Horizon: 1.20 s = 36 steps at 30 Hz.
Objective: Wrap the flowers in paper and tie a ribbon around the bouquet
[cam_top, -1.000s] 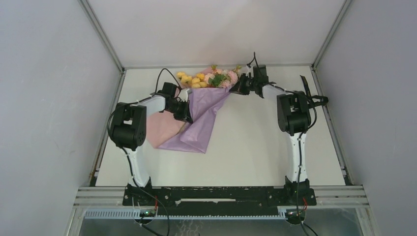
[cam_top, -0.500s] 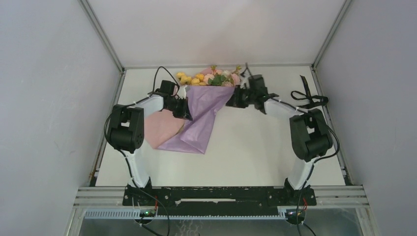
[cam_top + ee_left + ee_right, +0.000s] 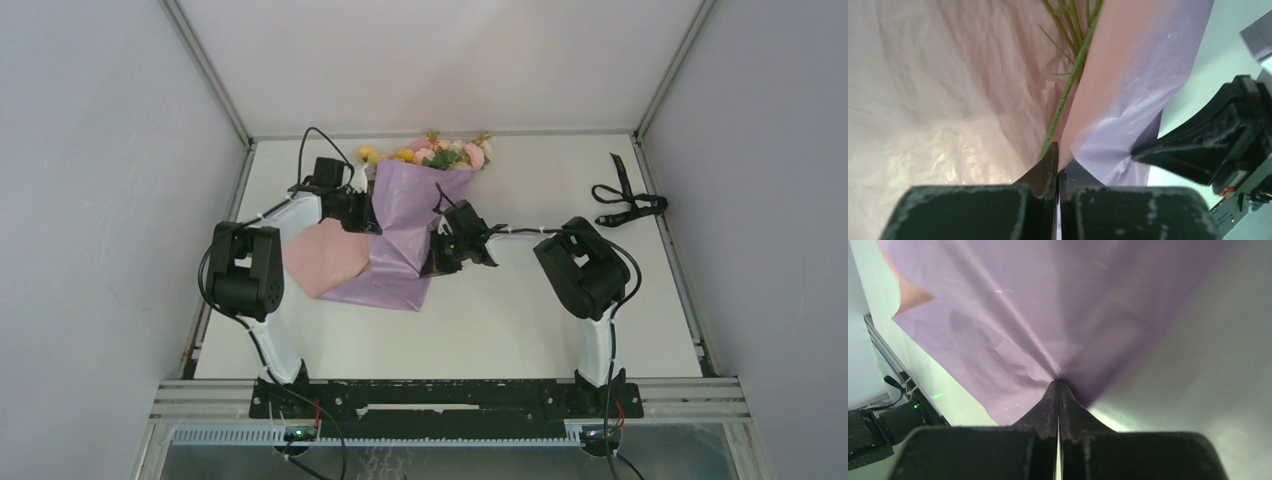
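Top external view: the bouquet is lying on the table, its long axis running from the flowers at the far edge toward the near side. The left gripper is pinching the paper on the left flank, and the right gripper on the right flank, lower down. The ribbon is lying well apart to the right, nearer the right arm. Left wrist view: the jaws are clamping a paper edge just beside the stems. Right wrist view: the jaws are gripping a tuck of purple sheet.
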Motion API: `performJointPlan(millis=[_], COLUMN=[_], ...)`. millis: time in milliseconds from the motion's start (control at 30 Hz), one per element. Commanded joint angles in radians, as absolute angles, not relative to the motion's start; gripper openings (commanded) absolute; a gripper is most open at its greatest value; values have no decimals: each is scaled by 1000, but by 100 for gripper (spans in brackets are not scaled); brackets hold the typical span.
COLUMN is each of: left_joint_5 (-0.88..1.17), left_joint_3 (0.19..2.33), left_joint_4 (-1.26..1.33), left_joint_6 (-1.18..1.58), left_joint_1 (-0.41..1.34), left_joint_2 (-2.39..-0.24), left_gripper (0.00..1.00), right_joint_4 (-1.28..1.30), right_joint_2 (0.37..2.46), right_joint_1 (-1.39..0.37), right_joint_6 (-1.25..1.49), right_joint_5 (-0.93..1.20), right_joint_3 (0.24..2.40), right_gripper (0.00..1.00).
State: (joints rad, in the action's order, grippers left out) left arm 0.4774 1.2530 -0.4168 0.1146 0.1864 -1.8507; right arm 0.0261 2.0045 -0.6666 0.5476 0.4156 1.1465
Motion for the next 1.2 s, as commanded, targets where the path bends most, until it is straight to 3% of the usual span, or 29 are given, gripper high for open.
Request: performJointPlan(millis=[0,200,333,467,733,1167], left_joint_5=[443,466,480,496,464,441], left_joint_3=[1230,1191,1169,1174,1161,1164], left_joint_4=[-394,-402,-363,-352,-391,-440], left_joint_6=[106,101,134,158,120,67], left_joint_1=[158,158,159,159,160,161], left_joint_2=[-1807,-1834,-1851,-1868,-1843,-1835], left_gripper=[0,0,0,0,0,0], right_joint_4=[209,317,315,201,227,457], right_joint_2=[1938,1766,1700,1821,2180,2271], right_joint_1=[-607,-553,-527,-548,-539,-244], right_joint_6=[546,441,334,322,356,250], right_joint_5=[300,333,426,492,396,165], right_joint_3=[1038,976,1077,1297,1626,1925], right_gripper=[0,0,3,8,0,0])
